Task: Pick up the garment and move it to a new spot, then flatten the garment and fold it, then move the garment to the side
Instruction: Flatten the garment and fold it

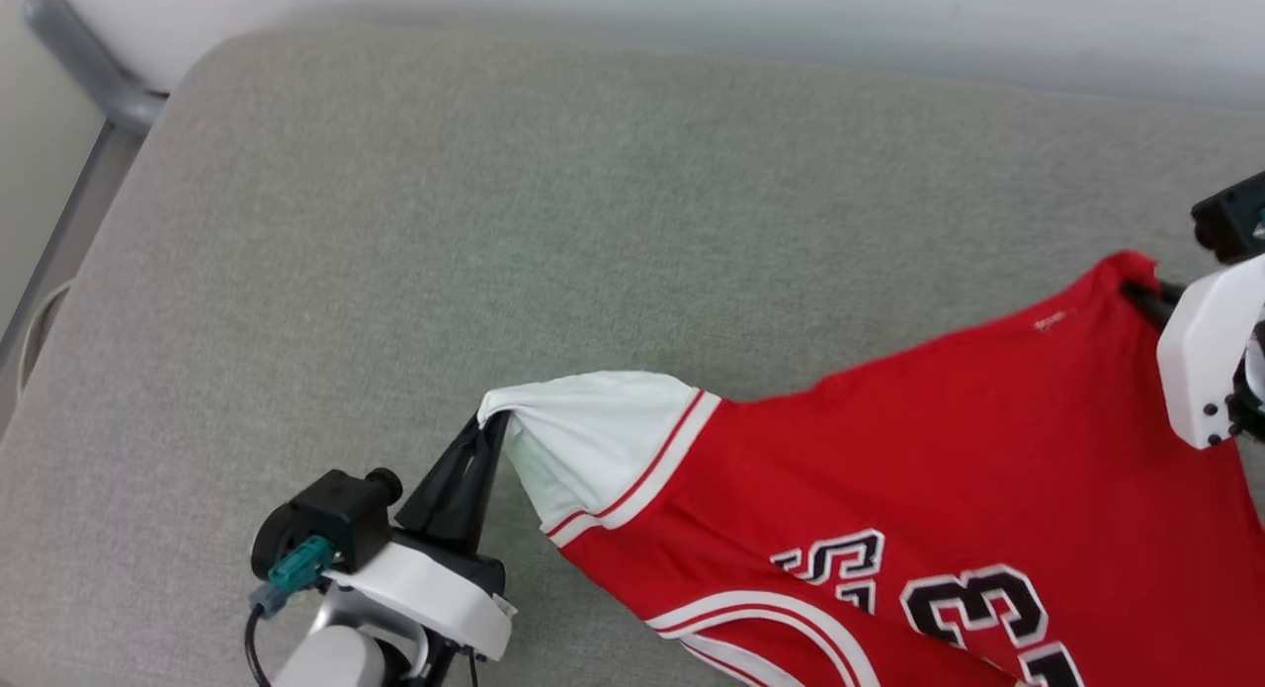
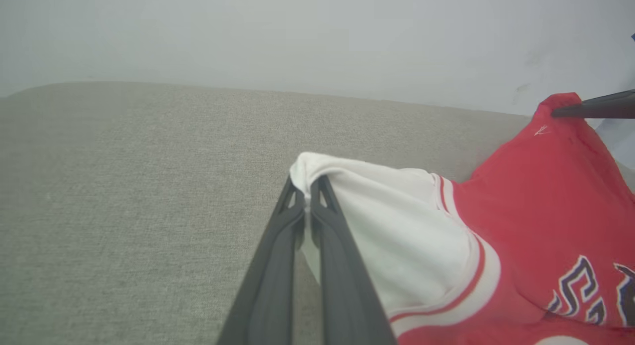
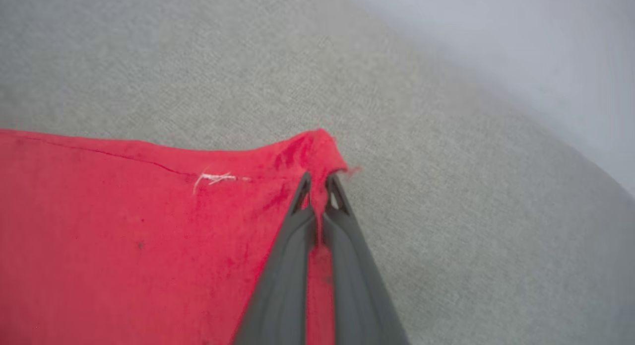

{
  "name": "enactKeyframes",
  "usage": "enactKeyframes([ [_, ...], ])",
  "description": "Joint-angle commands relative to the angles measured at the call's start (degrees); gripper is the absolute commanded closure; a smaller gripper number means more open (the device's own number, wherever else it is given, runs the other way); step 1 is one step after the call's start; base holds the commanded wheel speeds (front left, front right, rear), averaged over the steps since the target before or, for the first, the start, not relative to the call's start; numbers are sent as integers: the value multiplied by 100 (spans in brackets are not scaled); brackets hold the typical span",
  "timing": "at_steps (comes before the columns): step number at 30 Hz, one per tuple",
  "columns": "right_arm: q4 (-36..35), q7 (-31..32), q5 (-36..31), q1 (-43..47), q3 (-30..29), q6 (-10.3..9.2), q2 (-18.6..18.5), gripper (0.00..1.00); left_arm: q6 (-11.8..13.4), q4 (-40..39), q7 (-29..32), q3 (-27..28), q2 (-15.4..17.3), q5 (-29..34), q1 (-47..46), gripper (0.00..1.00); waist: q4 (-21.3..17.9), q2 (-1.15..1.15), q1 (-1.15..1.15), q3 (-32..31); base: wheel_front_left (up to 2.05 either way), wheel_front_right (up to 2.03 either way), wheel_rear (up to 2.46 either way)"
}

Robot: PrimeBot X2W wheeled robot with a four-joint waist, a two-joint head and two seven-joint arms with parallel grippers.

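Observation:
The garment (image 1: 889,470) is a red jersey with a white sleeve and black "23" print, stretched across the lower right of the grey cushion. My left gripper (image 1: 491,422) is shut on the tip of the white sleeve (image 2: 387,221), its fingertips pinching the cloth (image 2: 306,186). At the right edge my right gripper (image 1: 1137,292) is shut on a red corner of the garment (image 3: 149,226), with the cloth bunched between its tips (image 3: 317,183). That same gripper's dark finger shows at the right of the left wrist view (image 2: 590,109). The shirt hangs taut between the two grips.
The grey fabric cushion (image 1: 494,222) spreads wide to the left and behind the garment. A pale wall (image 1: 692,5) runs along its far edge. A grey pipe (image 1: 89,64) and floor lie beyond the cushion's left edge.

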Motion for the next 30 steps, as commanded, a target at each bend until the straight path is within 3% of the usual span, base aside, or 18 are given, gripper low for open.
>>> enactKeyframes([
  [1, -48, -117, 12, -8, -54, -8, 19, 100, 30, -53, -4, 34, 51, 43, -22, 100, -165, 0, 0, -225, 0, 0, 0],
  [7, -318, -729, -80, 21, -618, -8, 148, 100, 35, -335, 112, 168, 294, 118, -476, 100, -400, 0, 0, -501, 0, 0, 0],
  [18, -1132, -946, -457, -358, -1430, -8, 621, 100, -53, -676, 533, 371, 610, 297, -2281, 100, -771, 0, 0, -373, 0, 0, 0],
  [24, -1387, -818, -766, -1064, -1799, -8, 825, 100, -189, -593, 798, 406, 794, 306, -3648, 100, -904, 0, 0, 17, 0, 0, 0],
  [30, -1106, -796, -1082, -2273, -2103, -8, 1085, 100, -299, -66, 1010, 350, 928, 219, -5253, 100, -1030, 0, 0, 563, 0, 0, 0],
])
